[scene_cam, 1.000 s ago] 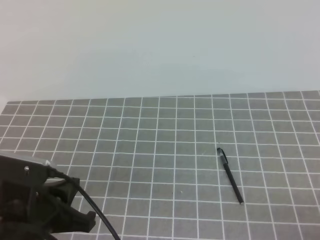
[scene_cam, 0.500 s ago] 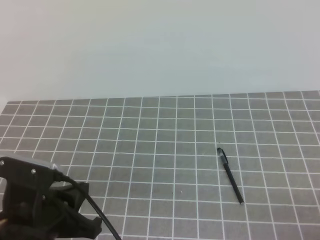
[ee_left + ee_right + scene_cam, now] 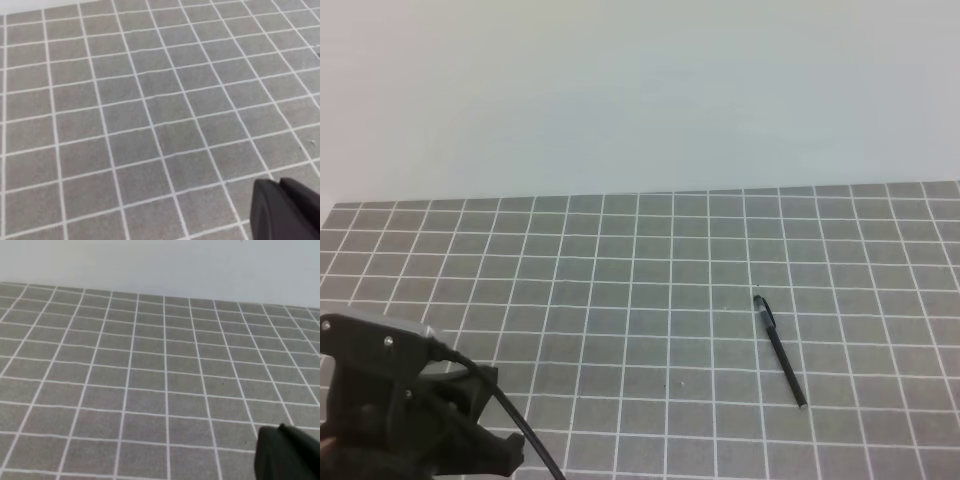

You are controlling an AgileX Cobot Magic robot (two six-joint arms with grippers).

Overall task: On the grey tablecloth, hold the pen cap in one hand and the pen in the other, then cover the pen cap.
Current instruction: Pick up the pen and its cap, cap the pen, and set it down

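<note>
Right of the middle of the grey tablecloth [image 3: 620, 290] lies the pen [image 3: 780, 350], slanted, its thicker dark end pointing away; whether the pen cap sits on it I cannot tell. Well apart, at the near left corner, the left tool [image 3: 287, 210] hangs pinched together, gripping nothing. Only a dark corner of the right tool [image 3: 287, 455] shows, likewise closed.
</note>
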